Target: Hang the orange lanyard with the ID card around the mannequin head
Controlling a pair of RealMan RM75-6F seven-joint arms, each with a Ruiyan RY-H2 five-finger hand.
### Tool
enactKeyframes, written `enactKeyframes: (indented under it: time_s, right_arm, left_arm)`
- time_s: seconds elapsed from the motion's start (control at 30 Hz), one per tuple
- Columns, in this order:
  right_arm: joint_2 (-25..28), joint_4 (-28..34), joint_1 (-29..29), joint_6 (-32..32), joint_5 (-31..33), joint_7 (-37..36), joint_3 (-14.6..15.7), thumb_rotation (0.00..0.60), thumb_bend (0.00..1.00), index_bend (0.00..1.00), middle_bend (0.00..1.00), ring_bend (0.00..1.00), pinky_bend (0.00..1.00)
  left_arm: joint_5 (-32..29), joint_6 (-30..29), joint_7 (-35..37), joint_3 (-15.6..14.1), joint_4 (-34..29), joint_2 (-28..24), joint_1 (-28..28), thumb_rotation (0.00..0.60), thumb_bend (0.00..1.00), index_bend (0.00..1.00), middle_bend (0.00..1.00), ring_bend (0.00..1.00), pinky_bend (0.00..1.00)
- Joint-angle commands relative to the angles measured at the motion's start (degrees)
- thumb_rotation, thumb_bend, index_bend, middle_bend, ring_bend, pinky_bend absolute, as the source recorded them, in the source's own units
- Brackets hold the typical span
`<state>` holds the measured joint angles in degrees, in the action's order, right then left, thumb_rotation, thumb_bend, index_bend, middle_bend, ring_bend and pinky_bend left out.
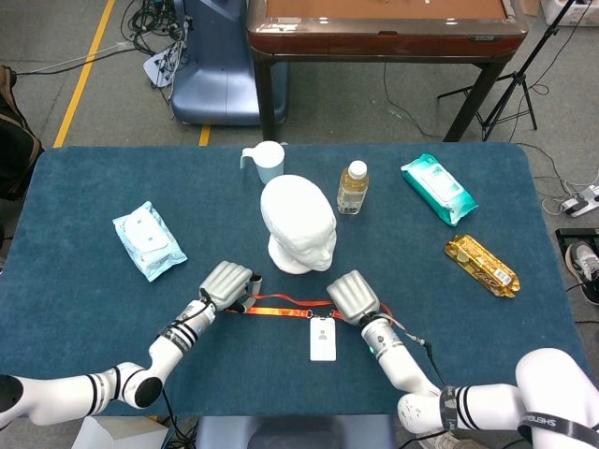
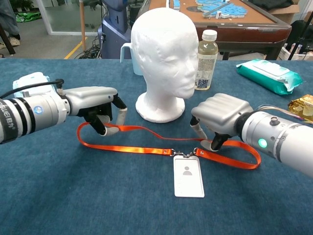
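Note:
The white foam mannequin head (image 1: 298,224) (image 2: 166,54) stands upright mid-table. In front of it the orange lanyard (image 1: 281,304) (image 2: 132,147) lies stretched across the blue cloth, its white ID card (image 1: 323,339) (image 2: 188,176) flat at the middle. My left hand (image 1: 229,283) (image 2: 98,105) curls over the strap's left loop and pinches it, lifting that end slightly. My right hand (image 1: 353,297) (image 2: 220,115) is curled over the right part of the strap, fingertips closed on it just right of the card clip. Both hands sit just in front of the head's base.
Behind the head stand a water bottle (image 1: 353,187) (image 2: 206,53) and a pale blue cup (image 1: 267,161). A wipes pack (image 1: 148,239) lies at the left, a green pack (image 1: 438,188) and a gold snack bag (image 1: 480,265) at the right.

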<state>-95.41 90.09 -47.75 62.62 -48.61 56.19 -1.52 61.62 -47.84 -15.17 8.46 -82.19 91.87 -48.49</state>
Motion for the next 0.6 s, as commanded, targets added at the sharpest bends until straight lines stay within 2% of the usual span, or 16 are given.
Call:
enactKeyframes:
  time_s: [0.03, 0.47, 0.6]
  right_arm:
    - [2.6, 3.1, 0.9, 1.1, -2.8, -1.7, 0.5, 0.6, 0.43, 0.61, 1.0, 1.0, 1.0]
    - [16.7, 18.9, 6.2, 9.3, -19.3, -10.0, 2.0, 0.6, 0.43, 0.61, 1.0, 1.0, 1.0]
    - [19.6, 21.7, 7.4, 11.2, -22.8, -11.9, 1.7, 0.6, 0.43, 0.62, 1.0, 1.0, 1.0]
  left_arm:
    - [0.9, -1.4, 0.4, 0.3, -3.5, -2.2, 0.8, 0.6, 0.44, 0.59, 1.0, 0.94, 0.89]
    - [7.3, -8.7, 1.9, 2.6, -25.5, -14.3, 3.8, 0.6, 0.44, 0.59, 1.0, 0.94, 0.89]
    - [7.7, -9.8, 1.2, 3.8, -29.7, -16.6, 3.8, 0.6, 0.44, 0.59, 1.0, 0.94, 0.89]
